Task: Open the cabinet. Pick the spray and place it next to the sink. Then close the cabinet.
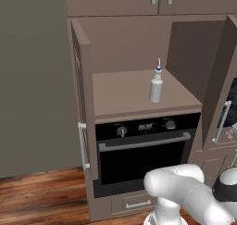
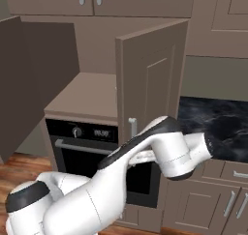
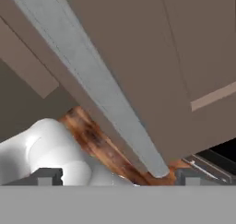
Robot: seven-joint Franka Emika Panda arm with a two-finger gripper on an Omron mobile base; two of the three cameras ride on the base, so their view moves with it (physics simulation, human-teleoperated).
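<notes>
Standing open on both sides, the cabinet (image 1: 139, 48) shows its tan interior, so I judge the first step done; picking the spray, setting it by the sink and closing the doors are all left. The spray (image 1: 156, 86) stands upright on the cabinet's shelf (image 1: 120, 92), toward the shelf's right front part, directly above the black oven (image 1: 143, 150), whose controls sit just under the shelf edge.

The cabinet's left door (image 1: 82, 94) and right door (image 2: 150, 79) both swing outward. In the hand view my pincer (image 3: 119, 176) is spread wide, its two dark tips well apart at either side of the lower end of the right door's silver bar handle (image 3: 92, 85), and I see nothing pinched between them. The handle runs diagonally across that view, close in front of the tips, with the wooden floor (image 3: 99, 142) beyond.

Relative to the spray, the pincer sits low and off to the right, outside the open right door, so I judge the arm must rise and swing left into the cabinet.
</notes>
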